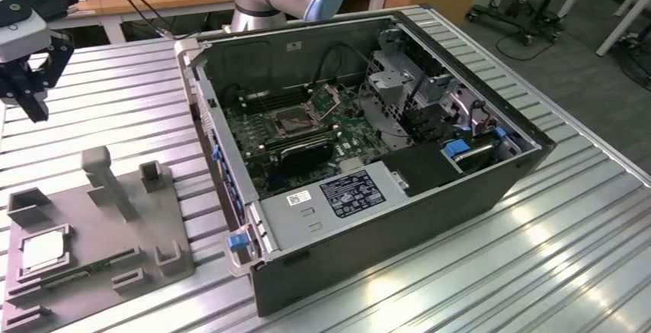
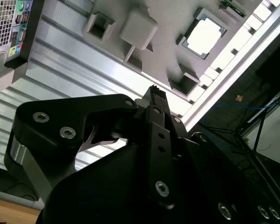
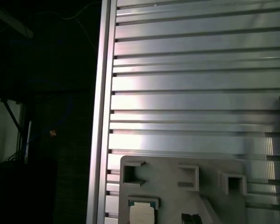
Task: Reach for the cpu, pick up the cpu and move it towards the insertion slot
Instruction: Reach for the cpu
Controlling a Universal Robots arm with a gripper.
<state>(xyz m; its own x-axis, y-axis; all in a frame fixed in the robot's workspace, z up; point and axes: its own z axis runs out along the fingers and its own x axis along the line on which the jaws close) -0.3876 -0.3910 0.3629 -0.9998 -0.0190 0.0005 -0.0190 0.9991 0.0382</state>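
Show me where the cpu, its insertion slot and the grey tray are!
cpu (image 1: 43, 251): exterior view, middle of its silvery face.
insertion slot (image 1: 290, 122): exterior view, dark centre of the square socket.
grey tray (image 1: 97, 234): exterior view, a bare patch of its flat base.

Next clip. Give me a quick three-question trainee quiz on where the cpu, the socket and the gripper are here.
1. True or false: the cpu lies in the grey tray, not in the gripper.
2. Where is the insertion slot? A) on the tray B) inside the open computer case C) directly under the gripper
3. Fill in: in the exterior view, the gripper hangs over the ribbed table on that view's ____ of the case.
Key: 1 true; 2 B; 3 left.
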